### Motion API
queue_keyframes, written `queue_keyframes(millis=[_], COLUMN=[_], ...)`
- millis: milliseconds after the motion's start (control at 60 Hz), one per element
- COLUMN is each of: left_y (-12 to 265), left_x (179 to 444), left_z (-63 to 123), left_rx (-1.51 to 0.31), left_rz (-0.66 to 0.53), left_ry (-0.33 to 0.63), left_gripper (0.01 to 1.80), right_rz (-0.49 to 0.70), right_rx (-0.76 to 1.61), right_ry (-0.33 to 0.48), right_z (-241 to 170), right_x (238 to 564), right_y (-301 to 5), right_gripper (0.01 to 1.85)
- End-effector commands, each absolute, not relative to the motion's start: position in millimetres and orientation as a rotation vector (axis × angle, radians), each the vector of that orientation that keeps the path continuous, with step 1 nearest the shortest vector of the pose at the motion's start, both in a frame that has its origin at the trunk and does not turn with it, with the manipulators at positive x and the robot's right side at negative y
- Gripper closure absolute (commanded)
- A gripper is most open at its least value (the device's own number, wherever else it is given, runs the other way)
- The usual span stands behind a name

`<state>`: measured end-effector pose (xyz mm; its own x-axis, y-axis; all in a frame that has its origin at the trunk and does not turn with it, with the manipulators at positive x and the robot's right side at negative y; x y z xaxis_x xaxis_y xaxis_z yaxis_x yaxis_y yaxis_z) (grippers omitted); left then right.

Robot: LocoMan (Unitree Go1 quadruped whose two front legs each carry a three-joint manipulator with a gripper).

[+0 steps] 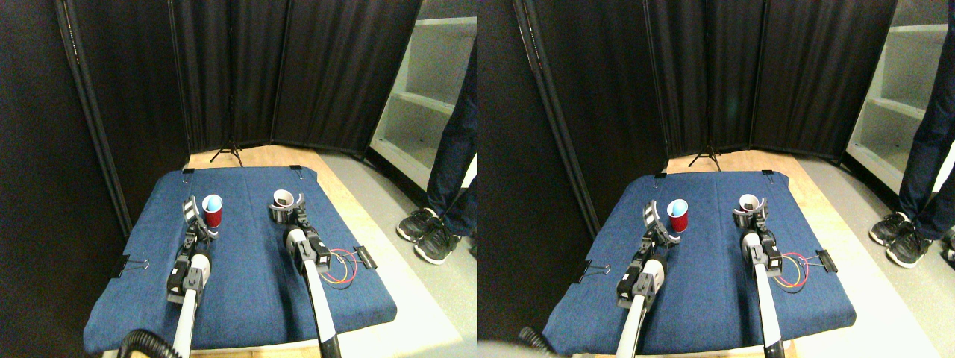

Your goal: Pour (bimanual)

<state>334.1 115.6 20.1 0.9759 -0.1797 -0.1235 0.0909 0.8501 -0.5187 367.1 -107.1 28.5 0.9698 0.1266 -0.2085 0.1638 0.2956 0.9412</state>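
Observation:
A red cup (213,215) with a pale blue inside stands upright on the blue cloth (246,298), left of centre. My left gripper (198,221) is right beside it on its left, open, with one pale jaw raised next to the cup's wall. To the right stands a white cup (283,197) with something dark inside. My right gripper (285,215) wraps its dark jaws around the lower part of that cup, shut on it. Both cups are upright.
Binder clips (125,264) pin the cloth at its edges. Red and yellow wires (340,267) lie by the right arm. A person's legs and shoes (433,227) stand on the floor at right. A black curtain, a tripod (227,153) and white shelves (433,97) are behind.

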Motion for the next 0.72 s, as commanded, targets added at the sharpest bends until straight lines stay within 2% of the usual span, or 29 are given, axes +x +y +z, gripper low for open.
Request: queue_keyframes(millis=[17, 50, 150, 167, 183, 233, 300, 533, 717], left_y=[113.3, 112.8, 106.7, 106.7, 106.3, 106.4, 106.9, 108.3, 108.5], left_x=[329.9, 329.4, 326.7, 326.7, 327.9, 328.8, 331.3, 330.7, 328.8], left_z=[38.0, 38.6, 43.4, 43.4, 43.3, 43.2, 43.7, 45.4, 42.9], left_rx=[-0.424, -0.401, -0.105, -0.105, -0.065, -0.019, -0.009, 0.036, 0.087], left_rz=[-0.202, -0.214, -0.387, -0.387, -0.457, -0.496, -0.557, -0.561, -0.622], left_ry=[0.085, 0.077, -0.085, -0.085, -0.140, -0.187, -0.269, -0.299, -0.245], left_gripper=[0.58, 0.57, 0.53, 0.53, 0.56, 0.58, 0.74, 0.83, 0.87], right_rz=[0.019, 0.021, 0.051, 0.051, 0.050, 0.060, 0.059, 0.044, 0.057], right_rx=[1.263, 1.261, 1.238, 1.238, 1.235, 1.228, 1.238, 1.234, 1.221], right_ry=[0.191, 0.188, 0.166, 0.166, 0.162, 0.159, 0.160, 0.156, 0.162], right_z=[46.5, 47.2, 52.6, 52.6, 53.3, 53.9, 53.6, 52.6, 50.6], right_x=[363.0, 362.5, 357.1, 357.1, 355.7, 354.6, 353.8, 352.1, 353.4], right_y=[-107.2, -107.1, -106.3, -106.3, -106.0, -105.6, -105.3, -105.4, -105.0], right_gripper=[0.98, 0.99, 1.04, 1.04, 1.05, 1.05, 1.05, 1.05, 1.03])
